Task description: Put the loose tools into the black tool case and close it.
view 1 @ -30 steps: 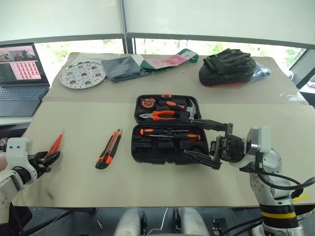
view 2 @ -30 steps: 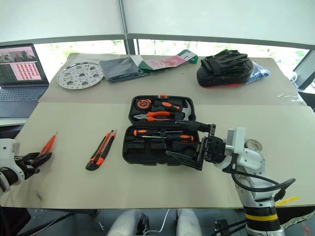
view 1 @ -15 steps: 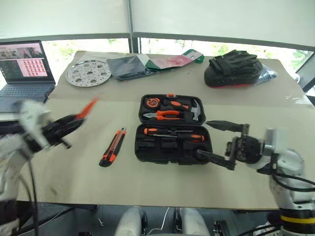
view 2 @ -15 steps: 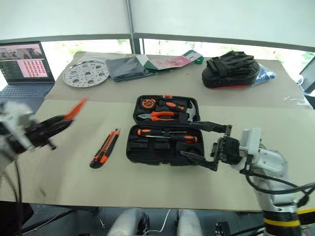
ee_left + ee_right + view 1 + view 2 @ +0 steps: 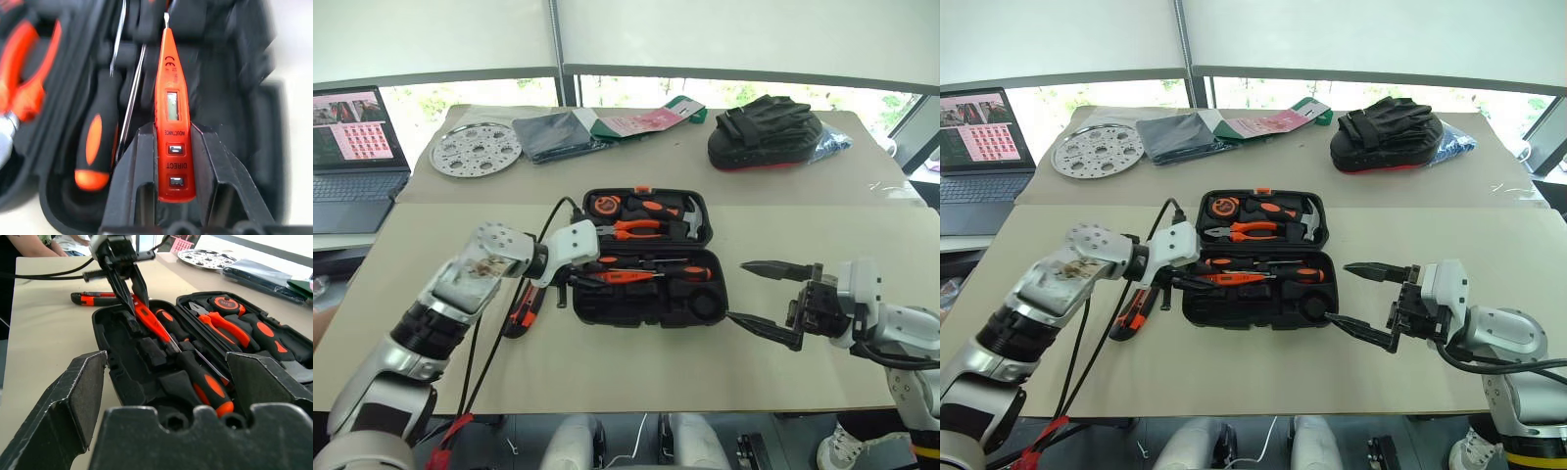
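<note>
The black tool case [image 5: 607,309] lies open mid-table. Its far half holds pliers, a hammer and a tape measure. Two black-and-orange screwdrivers [image 5: 205,380] lie in the near half. My left gripper [image 5: 587,278] hovers over that near half, shut on the slim orange tester screwdriver [image 5: 171,112], whose tip points across the slots. The orange-black utility knife [image 5: 1131,318] lies on the table left of the case, partly under my left arm. My right gripper [image 5: 737,290] stands open just right of the case, holding nothing.
At the back are a perforated metal disc [image 5: 477,149], a dark folder [image 5: 553,134], a green-and-pink paper [image 5: 646,119] and a black padded bag with a red edge [image 5: 766,132]. A laptop [image 5: 352,147] sits far left. A black cable trails from my left arm.
My left arm has swung from the table's left edge rightward to the case, carrying the tester screwdriver. The right gripper has drawn back to the right, off the case, still open.
</note>
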`<action>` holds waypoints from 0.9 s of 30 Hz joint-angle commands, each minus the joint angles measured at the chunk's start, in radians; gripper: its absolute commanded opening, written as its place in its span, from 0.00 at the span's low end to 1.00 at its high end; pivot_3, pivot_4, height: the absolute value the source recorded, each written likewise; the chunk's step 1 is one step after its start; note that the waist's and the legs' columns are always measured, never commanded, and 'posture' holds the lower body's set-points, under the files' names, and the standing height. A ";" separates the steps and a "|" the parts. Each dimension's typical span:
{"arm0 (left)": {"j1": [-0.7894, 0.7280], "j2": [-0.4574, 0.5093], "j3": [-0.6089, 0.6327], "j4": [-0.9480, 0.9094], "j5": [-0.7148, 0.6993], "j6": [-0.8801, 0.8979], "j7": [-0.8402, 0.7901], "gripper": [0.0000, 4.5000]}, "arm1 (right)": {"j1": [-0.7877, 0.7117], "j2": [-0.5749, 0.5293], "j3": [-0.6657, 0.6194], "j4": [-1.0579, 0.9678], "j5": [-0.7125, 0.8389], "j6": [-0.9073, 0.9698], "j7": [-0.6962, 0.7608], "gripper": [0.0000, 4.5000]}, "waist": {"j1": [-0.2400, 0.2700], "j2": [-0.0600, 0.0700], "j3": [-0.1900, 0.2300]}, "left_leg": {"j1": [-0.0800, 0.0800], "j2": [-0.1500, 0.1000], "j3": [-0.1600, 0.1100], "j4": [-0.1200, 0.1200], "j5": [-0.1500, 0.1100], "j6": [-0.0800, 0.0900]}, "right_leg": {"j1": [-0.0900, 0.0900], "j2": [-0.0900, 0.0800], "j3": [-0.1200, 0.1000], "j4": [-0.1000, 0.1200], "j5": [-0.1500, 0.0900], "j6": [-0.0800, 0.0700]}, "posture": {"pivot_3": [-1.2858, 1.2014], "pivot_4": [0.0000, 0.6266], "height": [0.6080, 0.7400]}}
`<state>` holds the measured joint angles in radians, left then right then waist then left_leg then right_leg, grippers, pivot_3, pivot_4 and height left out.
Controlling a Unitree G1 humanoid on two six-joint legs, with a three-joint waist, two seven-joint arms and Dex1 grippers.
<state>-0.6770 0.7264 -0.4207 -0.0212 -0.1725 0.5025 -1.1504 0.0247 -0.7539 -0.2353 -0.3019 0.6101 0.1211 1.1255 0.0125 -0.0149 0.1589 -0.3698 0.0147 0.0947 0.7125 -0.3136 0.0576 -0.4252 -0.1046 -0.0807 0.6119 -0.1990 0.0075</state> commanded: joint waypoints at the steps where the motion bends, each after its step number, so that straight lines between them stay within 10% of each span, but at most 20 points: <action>1: -0.033 -0.012 -0.033 0.001 0.057 0.016 -0.011 0.11 | 0.012 0.002 -0.024 -0.048 0.013 0.001 -0.012 1.00 | 0.002 -0.001 0.001 | 0.000 0.000 0.000 0.000 0.000 0.001 | 0.000 0.000 0.000 0.000 0.000 0.000 | 0.52 0.24 1.00; 27: -0.100 0.004 -0.158 0.075 0.219 0.122 -0.137 0.11 | 0.007 0.017 0.011 -0.035 0.003 -0.005 -0.012 1.00 | -0.004 -0.001 0.000 | 0.002 0.000 0.002 0.003 -0.002 0.004 | 0.001 0.000 0.004 0.001 0.000 0.003 | 0.52 0.24 1.00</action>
<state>-0.8120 0.7167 -0.5414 0.0141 0.0092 0.5904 -1.2734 0.0465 -0.7365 -0.2134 -0.3280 0.6102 0.1212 1.1100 0.0085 -0.0163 0.1593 -0.3676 0.0148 0.0967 0.7152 -0.3157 0.0612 -0.4238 -0.1043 -0.0764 0.6131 -0.1989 0.0105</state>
